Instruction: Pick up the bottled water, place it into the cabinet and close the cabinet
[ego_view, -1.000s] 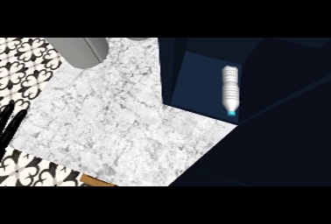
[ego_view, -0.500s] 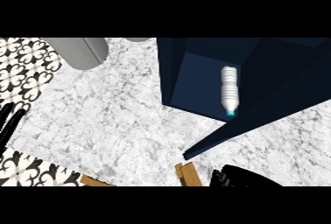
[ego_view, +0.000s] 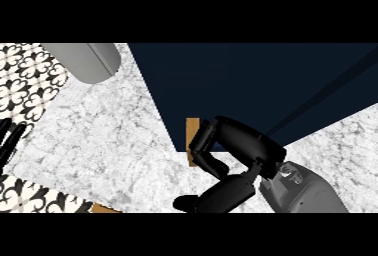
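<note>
1. As the cabinet door (ego_view: 244, 85) is swinging shut, the bottled water is disappearing from sight behind it, inside.
2. The right hand (ego_view: 240, 142), spread and holding nothing, is pressing the door; closing is nearing completion.

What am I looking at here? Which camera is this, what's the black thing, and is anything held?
There is one camera, on the robot's head, looking steeply down at a marble counter. The robot is a humanoid. The black shape is its right hand on a grey forearm, coming in from the lower edge. The hand sits at the edge of the dark blue cabinet, beside a wooden strip. Whether it touches either, I cannot tell. The left hand rests open at the view's left edge. No bottled water shows in this picture, and I see nothing held in either hand. I cannot identify the grey rounded shape at the top left.
</note>
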